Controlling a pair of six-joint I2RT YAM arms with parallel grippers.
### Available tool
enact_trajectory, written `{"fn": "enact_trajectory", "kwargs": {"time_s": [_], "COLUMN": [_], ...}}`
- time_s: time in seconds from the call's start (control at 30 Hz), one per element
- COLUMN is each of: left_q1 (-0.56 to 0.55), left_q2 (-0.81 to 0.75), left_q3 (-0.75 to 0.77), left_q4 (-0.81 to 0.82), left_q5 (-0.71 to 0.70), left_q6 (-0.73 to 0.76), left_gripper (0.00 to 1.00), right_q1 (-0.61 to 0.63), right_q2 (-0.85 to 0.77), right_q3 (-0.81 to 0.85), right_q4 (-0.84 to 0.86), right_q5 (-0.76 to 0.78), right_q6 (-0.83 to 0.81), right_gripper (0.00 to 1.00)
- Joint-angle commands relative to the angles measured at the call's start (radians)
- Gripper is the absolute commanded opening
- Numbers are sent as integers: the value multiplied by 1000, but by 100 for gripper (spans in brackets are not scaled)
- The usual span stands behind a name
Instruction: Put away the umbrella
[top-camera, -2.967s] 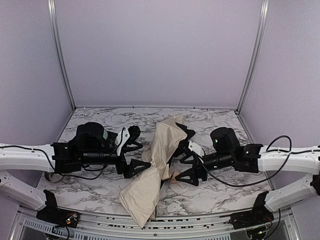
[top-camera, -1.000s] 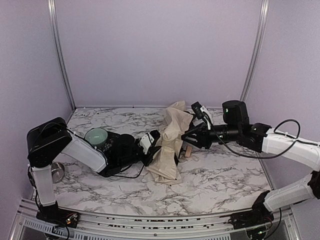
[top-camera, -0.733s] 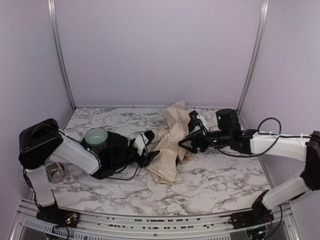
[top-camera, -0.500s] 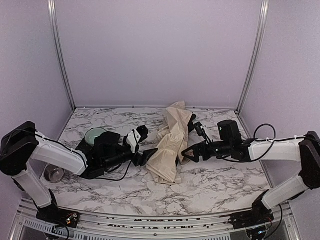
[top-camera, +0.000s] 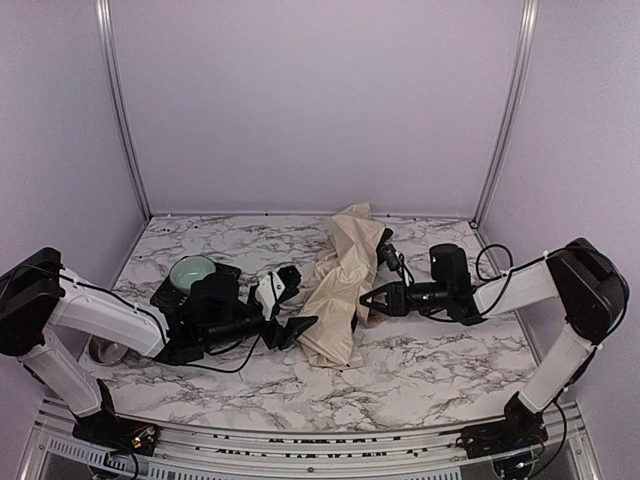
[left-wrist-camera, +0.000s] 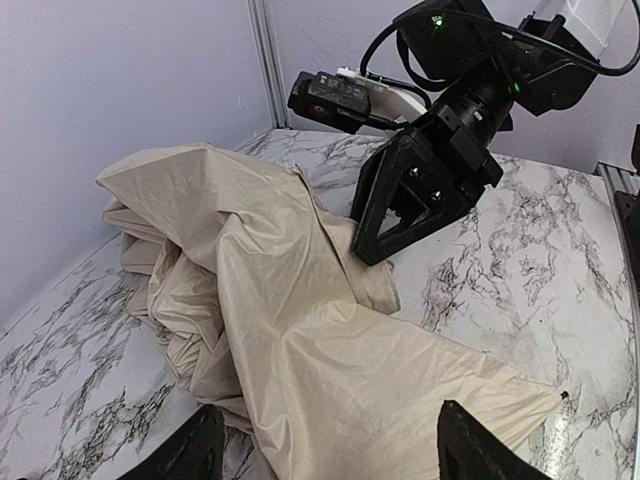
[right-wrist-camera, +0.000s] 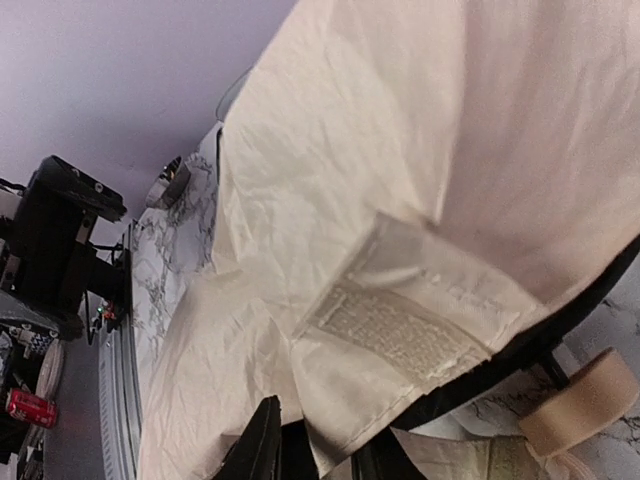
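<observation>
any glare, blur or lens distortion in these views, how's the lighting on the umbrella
Top view: soft, even light with no hard shadows; the frame posts splay outward toward the top, a wide-angle effect. Left wrist view: the umbrella is sharp, with a shine on the table by its tip. Right wrist view: so close that cream fabric fills most of the frame, paler toward the top right.

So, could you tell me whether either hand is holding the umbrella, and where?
Left hand open, holding nothing; right hand straddles the umbrella at its fabric edge, grip unclear.
</observation>
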Motion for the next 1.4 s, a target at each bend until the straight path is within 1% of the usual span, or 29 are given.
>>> {"fn": "enact_trajectory", "kwargs": {"time_s": [0.0,0.03,0.1,0.2,0.3,0.4,0.47,0.53,0.63,0.7,0.77,0.8,0.87,0.9,0.97,1.03,1.1,1.17,1.23,1.3,1.37], "left_q1": [-7,-7,-7,-7,-7,-5,-3,2,22,53,83,98,116,120,128,133,135,137,138,138,138], "left_q2": [-10,-10,-16,-29,-40,-47,-59,-80,-103,-86,-42,-14,51,81,115,118,103,82,56,36,17], "left_q3": [-1,-1,-3,-8,-15,-16,-14,-16,-30,-32,-23,-15,7,18,33,37,35,28,16,7,1], "left_q4": [-21,-22,-28,-36,-39,-55,-75,-98,-113,-116,-115,-115,-114,-112,-109,-101,-100,-102,-103,-111,-123], "left_q5": [-10,-15,-22,-31,-36,-22,2,20,-7,-29,-51,-64,-104,-122,-133,-135,-147,-164,-165,-162,-156], "left_q6": [-11,-9,-3,4,10,10,5,2,-9,-21,-47,-64,-91,-102,-126,-142,-139,-128,-119,-112,-111], "left_gripper": [73,73,73,73,73,72,70,69,66,65,63,62,59,58,57,57,58,58,60,63,65], "right_q1": [0,3,6,8,8,29,66,114,188,236,282,306,352,398,457,511,548,580,608,630,637], "right_q2": [0,9,31,37,-3,-59,-107,-152,-217,-233,-225,-212,-173,-146,-83,-15,55,109,132,106,50], "right_q3": [25,29,43,53,61,110,160,232,357,388,387,372,324,302,275,264,271,292,330,364,393], "right_q4": [124,126,123,118,92,-34,-121,-251,-430,-477,-478,-447,-341,-287,-217,-212,-270,-354,-461,-570,-659], "right_q5": [-92,-93,-96,-114,-121,-146,-157,-159,-144,-133,-125,-130,-145,-148,-126,-84,-45,2,42,92,132], "right_q6": [46,47,51,60,51,19,-14,-75,-167,-186,-179,-156,-90,-61,-42,-91,-169,-238,-308,-378,-445], "right_gripper": [26,25,17,0,0,0,0,0,0,0,0,0,0,0,0,0,0,3,11,25,46]}}
